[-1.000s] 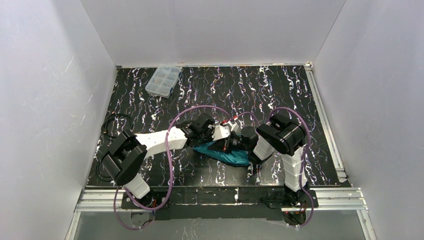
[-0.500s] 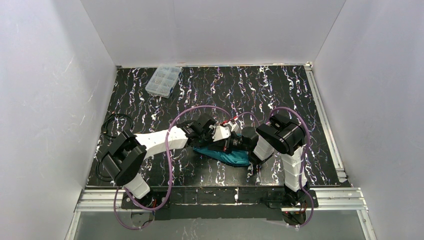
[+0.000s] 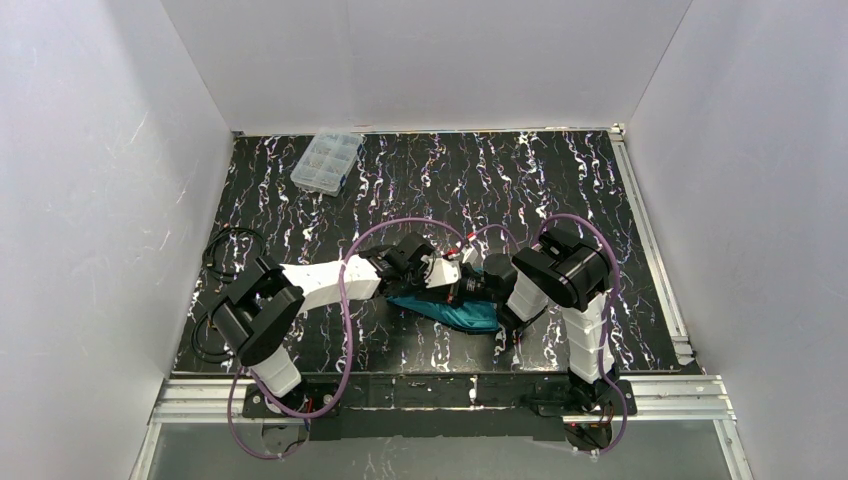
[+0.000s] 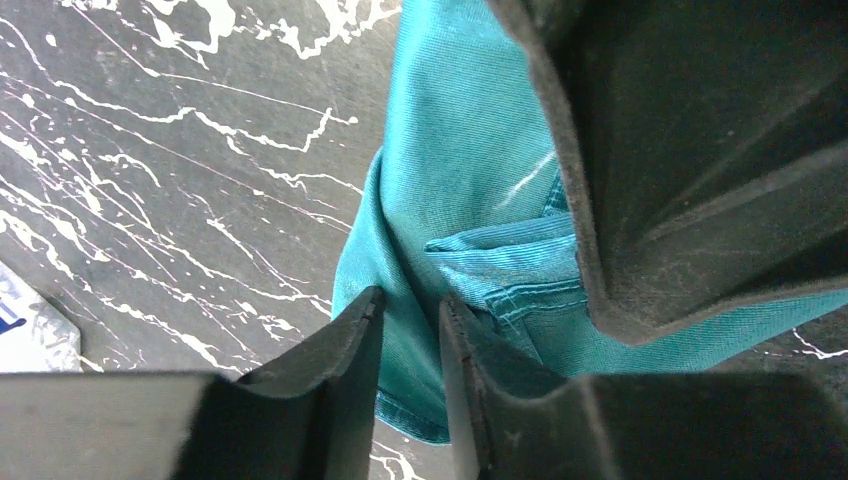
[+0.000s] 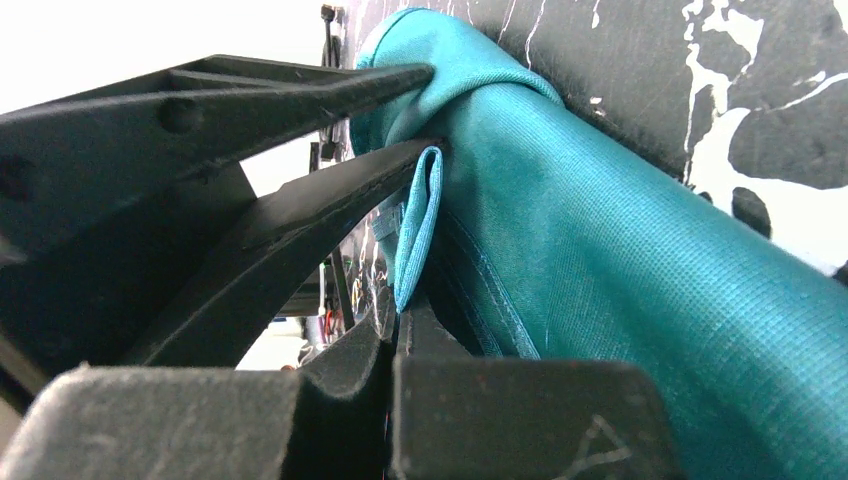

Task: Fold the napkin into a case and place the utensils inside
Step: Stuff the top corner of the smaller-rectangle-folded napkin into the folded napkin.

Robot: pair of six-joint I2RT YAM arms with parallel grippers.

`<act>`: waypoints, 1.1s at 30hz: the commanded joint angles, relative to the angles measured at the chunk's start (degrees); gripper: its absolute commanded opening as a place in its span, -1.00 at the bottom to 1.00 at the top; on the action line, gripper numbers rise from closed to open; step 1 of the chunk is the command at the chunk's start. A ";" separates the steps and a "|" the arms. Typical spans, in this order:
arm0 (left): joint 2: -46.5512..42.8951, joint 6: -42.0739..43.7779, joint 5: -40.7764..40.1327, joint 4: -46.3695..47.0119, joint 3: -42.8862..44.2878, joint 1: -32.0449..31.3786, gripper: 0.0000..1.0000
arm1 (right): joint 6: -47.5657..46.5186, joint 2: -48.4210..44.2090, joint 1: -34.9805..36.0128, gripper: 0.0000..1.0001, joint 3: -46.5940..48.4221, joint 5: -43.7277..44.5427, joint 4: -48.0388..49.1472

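The teal-green napkin (image 3: 458, 314) lies bunched in a long folded bundle on the black marbled table, between the two arms. In the left wrist view my left gripper (image 4: 410, 305) has its jaws narrowly apart with a fold of the napkin (image 4: 470, 150) running between them. My right gripper's dark finger (image 4: 700, 150) fills the upper right of that view. In the right wrist view my right gripper (image 5: 400, 325) is shut, pinching the napkin's (image 5: 620, 260) hanging hem. The left gripper's fingers (image 5: 300, 100) straddle a fold at the bundle's top end. No utensils show.
A clear plastic compartment box (image 3: 326, 161) sits at the far left of the table. A coil of black cable (image 3: 225, 250) lies by the left wall. Metal rails (image 3: 650, 240) run along the table's right and near edges. White walls enclose three sides.
My left arm has shifted a little to the right, its elbow and forearm closer to the napkin. The right arm and the bundle have stayed put.
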 commanded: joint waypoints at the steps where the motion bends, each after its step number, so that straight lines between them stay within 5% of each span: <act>1: -0.12 1.29 -0.86 0.28 -0.77 -0.31 -0.54 | -1.69 2.95 0.32 -0.97 -1.89 -0.35 -6.99; 10: -0.50 1.80 -1.79 0.23 -0.28 -0.30 -1.00 | -1.64 2.92 0.26 -0.97 -1.84 -0.48 -7.18; 33: -6.46 -4.29 4.37 0.75 -3.10 0.26 -1.00 | -4.05 -3.40 0.08 -0.97 1.71 -1.39 -18.00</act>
